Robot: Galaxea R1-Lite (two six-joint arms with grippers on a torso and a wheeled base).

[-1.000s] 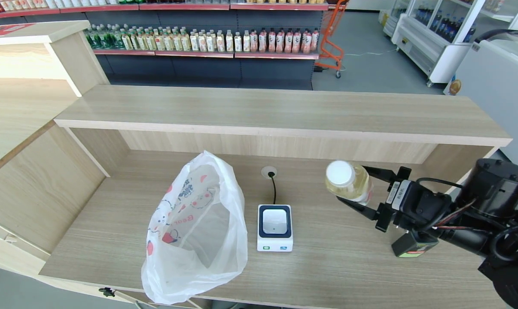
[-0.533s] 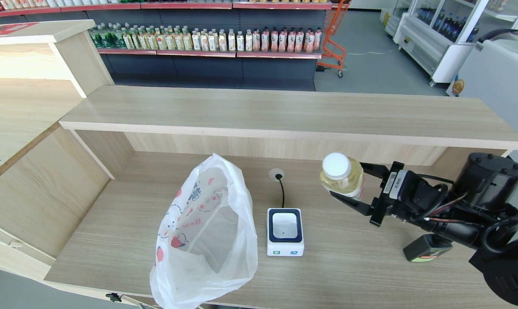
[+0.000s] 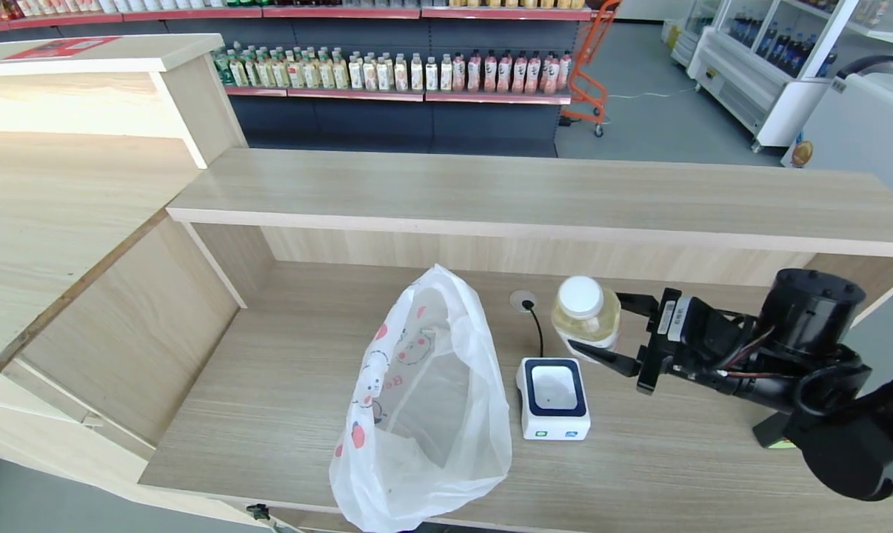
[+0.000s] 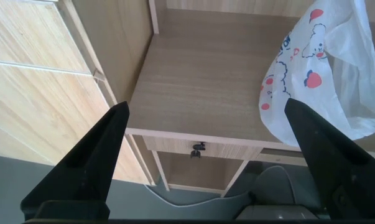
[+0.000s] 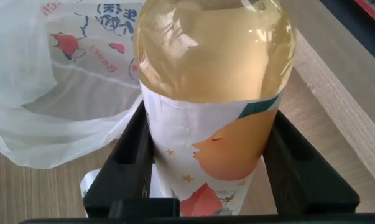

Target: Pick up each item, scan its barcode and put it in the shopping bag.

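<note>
My right gripper is shut on a bottle of pale yellow drink with a white cap, held upright above the counter just right of and behind the white barcode scanner. In the right wrist view the bottle stands between the black fingers, its label showing an orange picture, with the bag behind it. The white plastic shopping bag with red cartoon prints stands open left of the scanner. My left gripper hangs open off the counter's front edge, near the bag.
The scanner's black cable runs to a round hole in the wooden counter. A raised wooden ledge borders the back, a side panel the left. Shelves of drink bottles stand beyond.
The head camera has swung left, shifting the whole scene right. My right gripper has carried the bottle closer to the scanner, now just beside its back right corner.
</note>
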